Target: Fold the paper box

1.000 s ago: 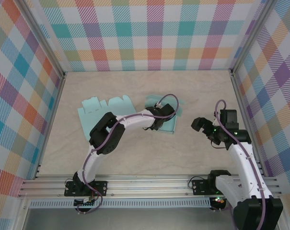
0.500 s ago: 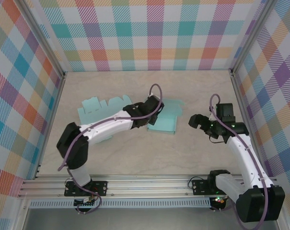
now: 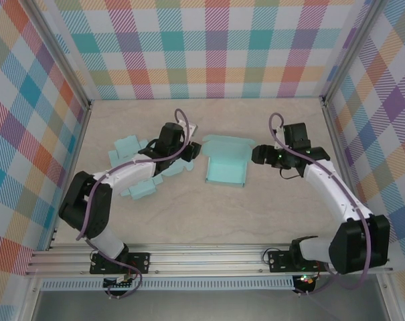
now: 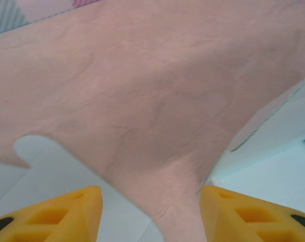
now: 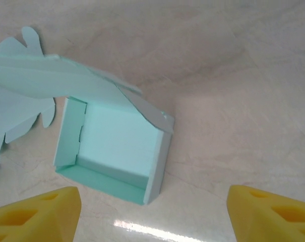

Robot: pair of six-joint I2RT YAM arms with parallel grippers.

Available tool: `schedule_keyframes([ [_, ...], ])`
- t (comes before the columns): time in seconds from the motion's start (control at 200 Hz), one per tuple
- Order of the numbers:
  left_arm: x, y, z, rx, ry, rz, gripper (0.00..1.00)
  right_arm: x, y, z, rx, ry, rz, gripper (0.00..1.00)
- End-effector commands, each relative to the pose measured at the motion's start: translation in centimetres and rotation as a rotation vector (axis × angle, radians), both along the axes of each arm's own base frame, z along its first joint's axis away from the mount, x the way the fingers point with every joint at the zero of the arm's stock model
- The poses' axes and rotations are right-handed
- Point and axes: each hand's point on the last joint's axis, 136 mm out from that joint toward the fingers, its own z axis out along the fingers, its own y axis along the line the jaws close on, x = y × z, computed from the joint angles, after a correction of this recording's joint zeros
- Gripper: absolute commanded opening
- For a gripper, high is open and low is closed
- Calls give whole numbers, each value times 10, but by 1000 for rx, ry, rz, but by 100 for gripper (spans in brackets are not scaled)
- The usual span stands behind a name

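The teal paper box [image 3: 225, 166] stands on the table's middle with its walls up and its lid flap [image 3: 229, 142] open at the back. In the right wrist view the box [image 5: 112, 146] lies ahead and left of my right gripper [image 5: 152, 212]. That gripper [image 3: 258, 155] hangs open just right of the box, nothing between its yellow fingers [image 5: 36, 212]. My left gripper [image 3: 189, 152] is open left of the box, over the edge of a flat teal paper sheet [image 3: 125, 148]. Bare table shows between its fingers [image 4: 66, 217].
Checkered walls enclose the tan table [image 3: 189, 214] on three sides. The flat sheet lies under my left forearm, with a piece of it [image 3: 142, 190] showing below the arm. Pale teal paper [image 4: 41, 171] reaches both lower corners of the left wrist view.
My left arm has swung left off the box to the flat sheet, its jaws widening. My right arm has moved up and left to the box's right side, its jaws narrowing a little.
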Motion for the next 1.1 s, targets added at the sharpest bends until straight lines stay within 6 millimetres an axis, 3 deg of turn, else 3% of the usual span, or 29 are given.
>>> schedule_keyframes([
  [0.0, 6, -25, 10, -85, -49, -127, 53, 20, 12, 12, -14, -73, 65, 75],
  [0.19, 7, -30, 5, -97, -8, -141, 52, 38, 24, 4, -25, -64, 95, 70],
  [0.485, 4, -40, -3, -118, 39, -167, 50, 46, 40, -14, -42, -35, 114, 67],
  [1.1, -3, -61, -18, -46, 96, -195, 22, 44, 52, -28, -99, -2, 113, 49],
])
